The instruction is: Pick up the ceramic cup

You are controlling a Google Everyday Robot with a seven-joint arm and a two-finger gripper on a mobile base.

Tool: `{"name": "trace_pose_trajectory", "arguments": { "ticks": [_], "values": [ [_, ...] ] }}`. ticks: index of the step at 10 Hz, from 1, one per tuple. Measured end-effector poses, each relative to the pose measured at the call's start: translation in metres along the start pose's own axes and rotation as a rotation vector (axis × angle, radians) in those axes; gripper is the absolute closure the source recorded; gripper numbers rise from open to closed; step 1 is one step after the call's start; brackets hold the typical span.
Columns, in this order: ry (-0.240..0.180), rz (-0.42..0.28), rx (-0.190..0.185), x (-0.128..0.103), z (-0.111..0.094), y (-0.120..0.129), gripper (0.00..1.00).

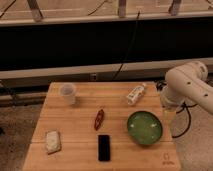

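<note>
Near edge: flat black rectangular phone (104, 147), round green bowl (144, 127). Just beside the bowl, at the right side, the gripper (168, 116) hangs spread wide, empty. Far left: small pale ceramic cup (67, 93), upright, standing alone. Likely light, rigid, slick, chippable; pinch one wall at the rim.

Pale ceramic cup (68, 93), upright — wide rim, far-left on table (75, 125)

White arm (189, 84), smooth rounded segments, bulky joint housing; pale gripper (168, 115) below, by right edge of table (75, 127).
</note>
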Motion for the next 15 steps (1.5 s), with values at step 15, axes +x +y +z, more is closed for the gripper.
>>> {"name": "trace_pose_trajectory", "arguments": {
  "ticks": [15],
  "values": [
    [0.103, -0.217, 0.076, -0.081, -0.004, -0.034, 0.2]
  ]
}}
